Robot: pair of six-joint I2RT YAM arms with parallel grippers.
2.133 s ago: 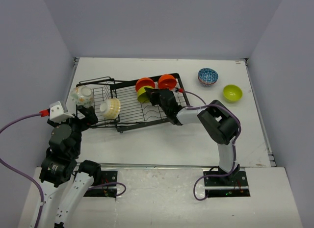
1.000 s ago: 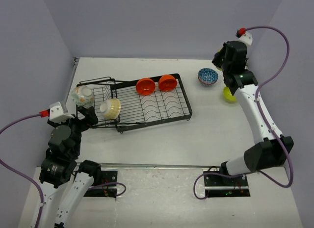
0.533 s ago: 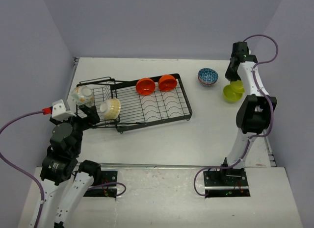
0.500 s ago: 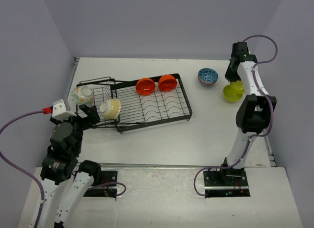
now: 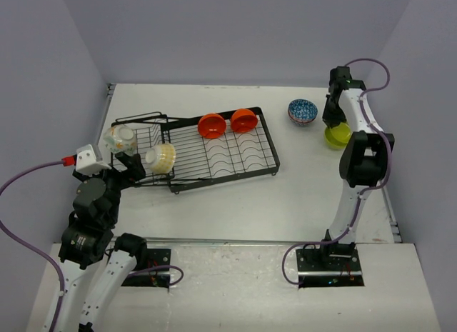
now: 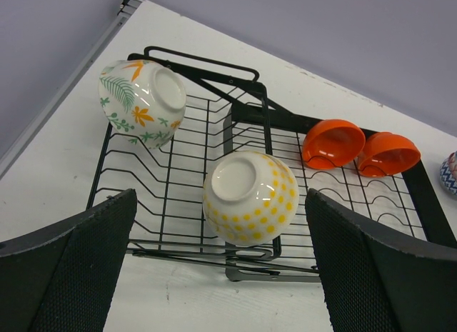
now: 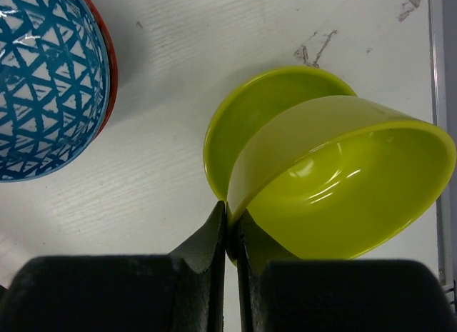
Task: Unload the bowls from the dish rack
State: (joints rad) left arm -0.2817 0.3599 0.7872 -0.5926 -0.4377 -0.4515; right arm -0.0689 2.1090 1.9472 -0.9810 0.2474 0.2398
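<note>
Right gripper [image 7: 230,225]: jaws pinched almost together on the rim of a lime green bowl [image 7: 343,196], one finger inside the rim and one outside. The bowl is gripped and tilted, its opening turned towards the wrist camera. It hangs directly over a second lime green bowl [image 7: 250,111] that sits upright on the table [image 5: 235,203] at the far right; whether the two touch cannot be told. A blue-and-white patterned bowl [image 7: 43,82] stands on the table just to the left of them, apart from both. The right arm [image 5: 364,157] rises from its base at the near edge, reaches up along the right side of the table, and folds over at the top so that the wrist points down onto the green bowls. Left gripper [image 6: 220,196]: jaws spread fully wide, holding nothing and touching nothing, hovering off the near left end of the dish rack [image 6: 178,196] with the left arm [image 5: 89,210] raised and tucked near its base. The rack lies left of centre on the table. In it are a leaf-patterned bowl [image 6: 143,103] at the far left corner, base towards the camera, a yellow-dotted bowl [image 6: 248,196] on its side near the left gripper, and two orange bowls [image 6: 332,143] [image 6: 388,153] side by side on edge at the far right end.
</note>
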